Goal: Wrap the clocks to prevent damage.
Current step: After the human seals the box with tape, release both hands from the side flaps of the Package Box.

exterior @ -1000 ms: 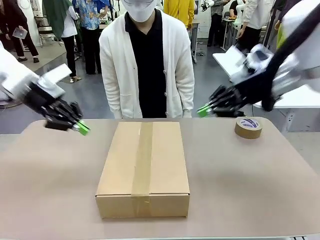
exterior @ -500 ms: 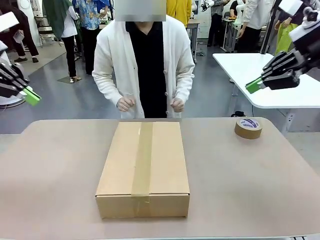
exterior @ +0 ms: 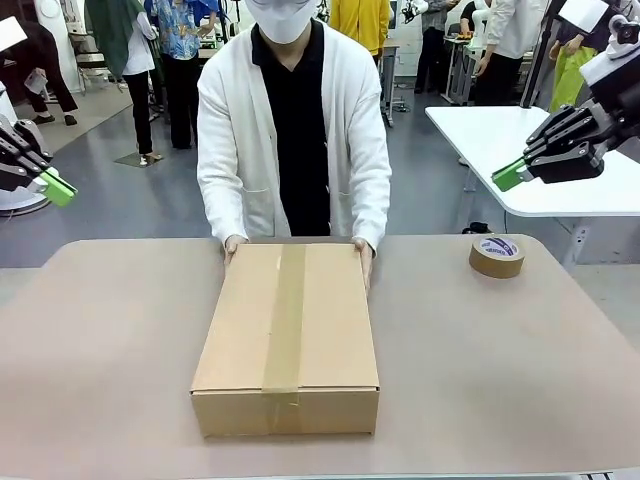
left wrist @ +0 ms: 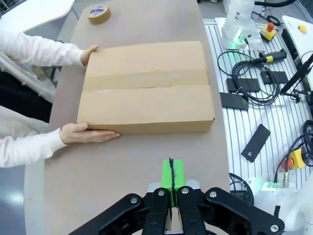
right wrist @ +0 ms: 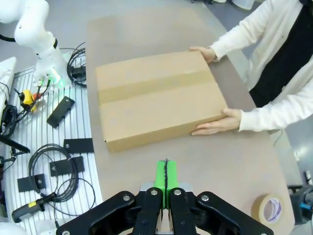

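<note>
A taped cardboard box lies shut in the middle of the table; the clocks are hidden from view. The person's two hands rest on its far corners, also seen gripping the box in the left wrist view and the box in the right wrist view. My left gripper hangs shut and holding nothing, high at the far left, well away from the box; its green pads press together. My right gripper is raised at the far right, shut on nothing, pads closed.
A roll of brown tape lies flat at the table's back right, also the tape roll in the right wrist view. A white table stands behind on the right. Cables and black parts lie on the slatted bench beside the table.
Both arms swung up and outward away from the box a second ago, then held still. The person brought both hands down onto the box's far corners.
</note>
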`<state>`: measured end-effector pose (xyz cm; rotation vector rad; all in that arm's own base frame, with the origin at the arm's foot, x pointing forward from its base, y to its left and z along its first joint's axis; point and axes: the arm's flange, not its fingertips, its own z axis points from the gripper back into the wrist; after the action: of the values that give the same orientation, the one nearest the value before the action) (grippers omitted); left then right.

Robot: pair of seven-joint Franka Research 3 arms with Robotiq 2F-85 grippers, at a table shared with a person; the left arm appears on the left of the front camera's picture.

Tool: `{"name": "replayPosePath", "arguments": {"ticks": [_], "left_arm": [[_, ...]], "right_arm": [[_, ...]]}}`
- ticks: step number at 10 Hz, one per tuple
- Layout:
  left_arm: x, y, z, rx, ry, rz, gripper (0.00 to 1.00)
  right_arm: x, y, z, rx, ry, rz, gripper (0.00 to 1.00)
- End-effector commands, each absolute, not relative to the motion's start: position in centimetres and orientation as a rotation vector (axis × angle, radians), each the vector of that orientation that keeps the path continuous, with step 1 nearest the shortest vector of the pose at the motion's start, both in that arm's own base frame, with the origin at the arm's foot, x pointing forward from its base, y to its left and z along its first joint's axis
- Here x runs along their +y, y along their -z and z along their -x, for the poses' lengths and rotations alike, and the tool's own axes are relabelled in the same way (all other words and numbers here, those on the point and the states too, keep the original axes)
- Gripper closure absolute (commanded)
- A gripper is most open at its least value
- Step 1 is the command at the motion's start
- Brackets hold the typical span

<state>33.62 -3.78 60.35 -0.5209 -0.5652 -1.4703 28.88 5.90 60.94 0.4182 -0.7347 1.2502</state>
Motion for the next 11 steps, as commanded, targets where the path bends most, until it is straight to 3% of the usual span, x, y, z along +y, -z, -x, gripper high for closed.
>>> {"name": "replayPosePath", "arguments": {"ticks": [1, 11], "left_arm": [[-3.68, -60.38, -33.67, -0.553, 1.464, 0.513, 1.0], [-3.71, -60.35, -33.63, -0.567, 1.47, 0.523, 1.0]], "right_arm": [[5.75, -61.09, -28.83, -0.723, -1.228, -0.401, 0.99], [5.75, -61.09, -28.83, -0.723, -1.228, -0.401, 0.99]]}}
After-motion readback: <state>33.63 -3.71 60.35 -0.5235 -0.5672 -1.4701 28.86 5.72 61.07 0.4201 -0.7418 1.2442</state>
